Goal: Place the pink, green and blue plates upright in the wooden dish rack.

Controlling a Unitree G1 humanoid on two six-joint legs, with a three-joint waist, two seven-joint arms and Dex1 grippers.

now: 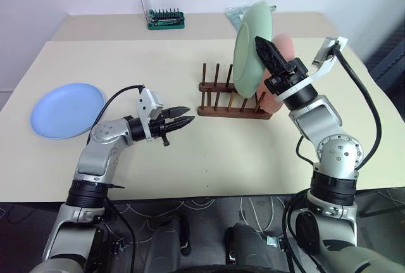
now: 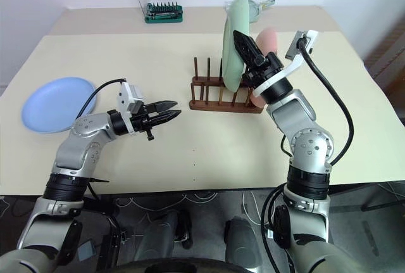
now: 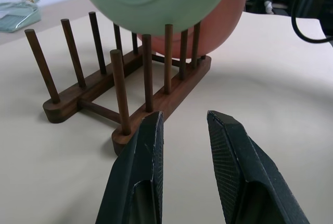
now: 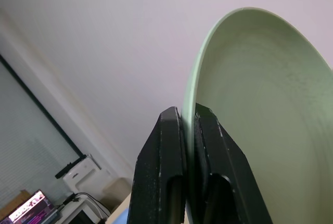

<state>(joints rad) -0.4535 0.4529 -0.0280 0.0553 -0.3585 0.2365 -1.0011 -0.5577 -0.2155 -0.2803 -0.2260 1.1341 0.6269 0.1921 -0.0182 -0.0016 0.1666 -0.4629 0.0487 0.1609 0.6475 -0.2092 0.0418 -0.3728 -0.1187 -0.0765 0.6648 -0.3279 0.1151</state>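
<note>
Writing: no brand, label or lettering could be read on any item.
Right gripper [image 2: 238, 37]: pinched the rim of the green plate [image 1: 251, 48], holding it upright above the wooden dish rack [image 1: 231, 101].
Pink plate [image 1: 283, 51]: stood upright at the rack's right end, just behind the green one.
Left gripper [image 1: 184, 116]: fingers narrowly parted, holding nothing, level above bare table [image 1: 221, 159] left of the rack.
Blue plate [image 1: 66, 109]: lay flat near the table's left edge, well apart from the rack.
Rack room: left-hand pegs stood free.
Bit case [image 1: 166, 19]: green, at the far edge.
</note>
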